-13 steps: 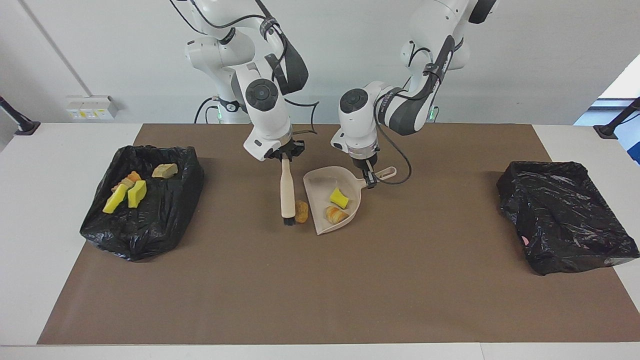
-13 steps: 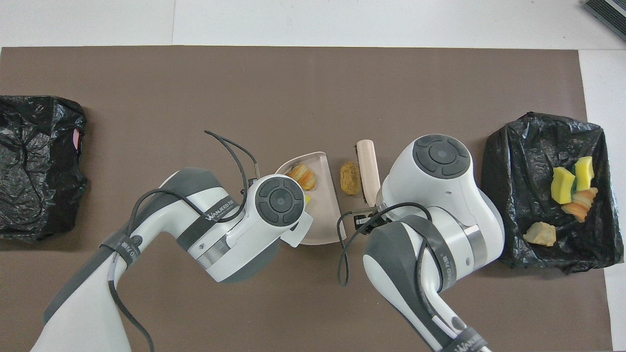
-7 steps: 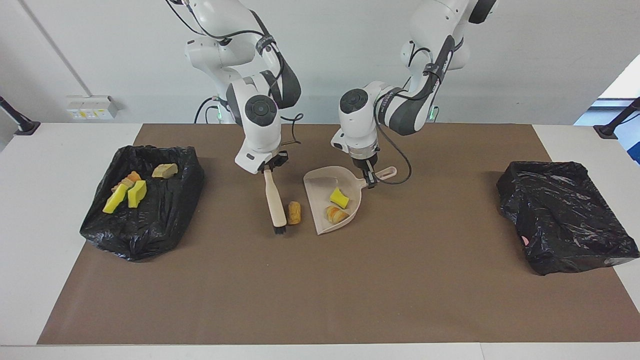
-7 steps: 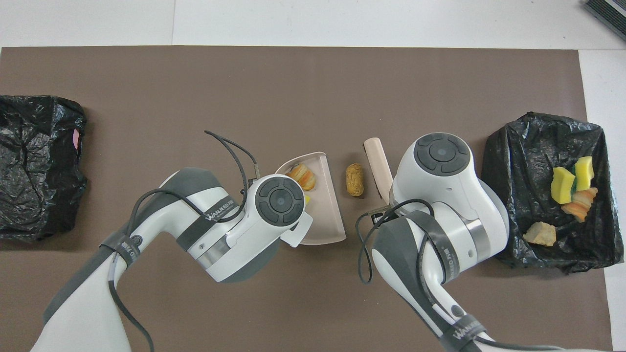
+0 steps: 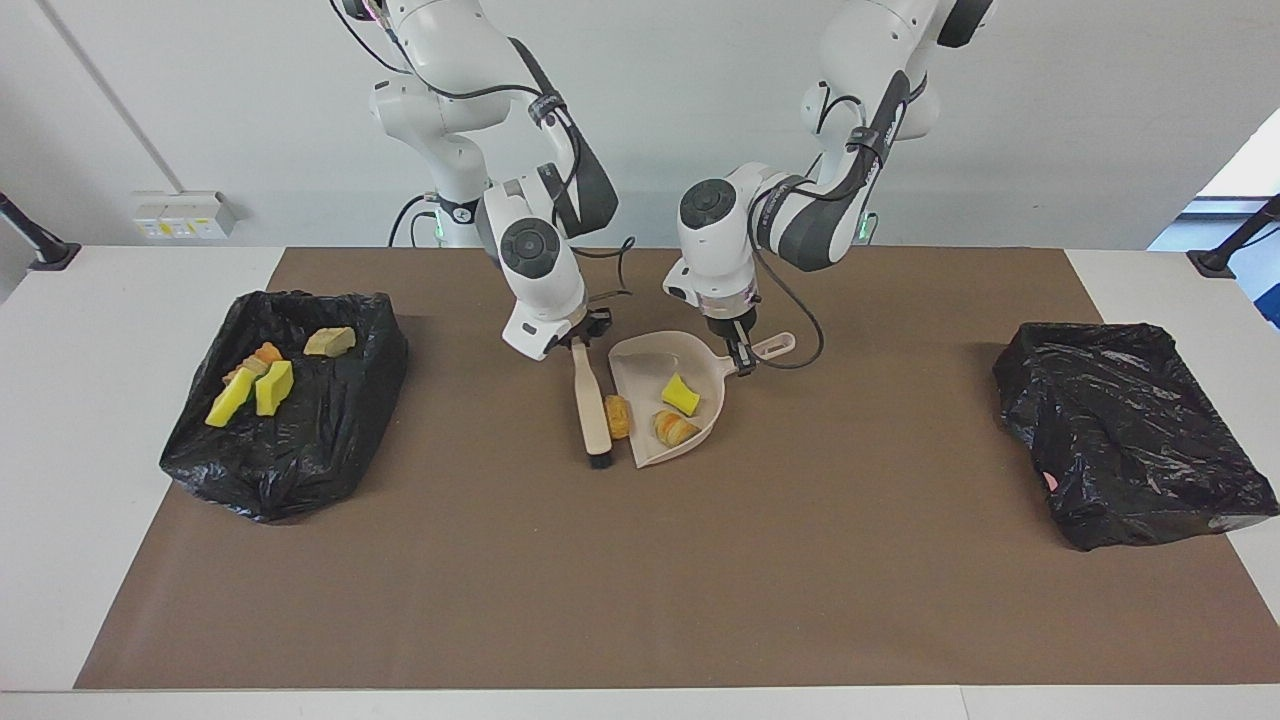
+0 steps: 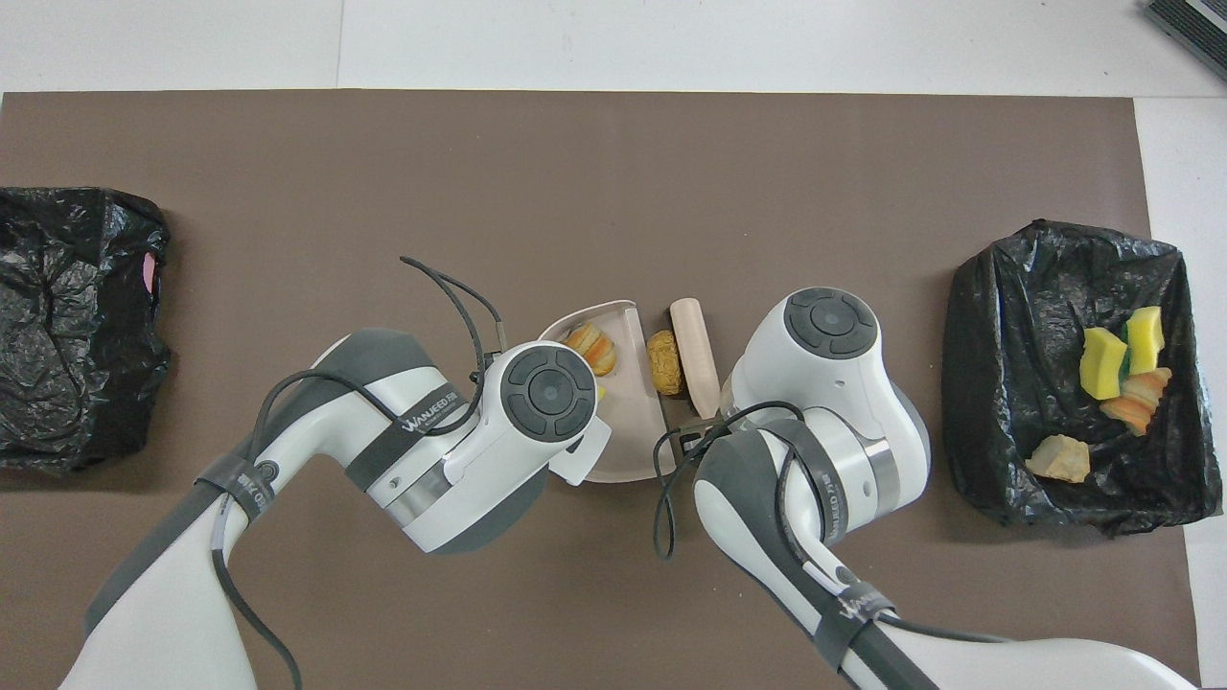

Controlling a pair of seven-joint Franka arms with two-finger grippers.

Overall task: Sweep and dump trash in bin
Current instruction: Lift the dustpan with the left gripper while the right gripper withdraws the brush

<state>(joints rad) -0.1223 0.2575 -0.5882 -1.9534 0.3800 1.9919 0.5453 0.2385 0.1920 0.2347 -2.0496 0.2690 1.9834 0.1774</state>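
Observation:
My right gripper (image 5: 579, 337) is shut on the handle of the beige brush (image 5: 592, 400), whose black bristles rest on the mat. The brush (image 6: 694, 353) presses a golden-brown bread roll (image 5: 618, 416) against the open lip of the beige dustpan (image 5: 640, 370). Inside the dustpan lie a yellow foam chunk (image 5: 680, 394) and a striped croissant (image 5: 672, 428). My left gripper (image 5: 741, 358) is shut on the dustpan's handle (image 5: 775, 347). Several more trash pieces (image 5: 255, 385) lie in the black-lined bin (image 5: 300, 440) at the right arm's end. In the overhead view the left arm hides its gripper; the roll (image 6: 663, 361) and croissant (image 6: 592, 347) show.
A second black-lined bin (image 5: 1130, 430) stands at the left arm's end of the table, seen too in the overhead view as a black bag (image 6: 72, 326). The filled bin (image 6: 1007, 383) sits beside the right arm. Brown mat (image 5: 640, 580) stretches away from the robots.
The brush swung away toward the right arm's end, then swept back, pushing the bread roll up to the dustpan's lip. The dustpan and left arm stayed put.

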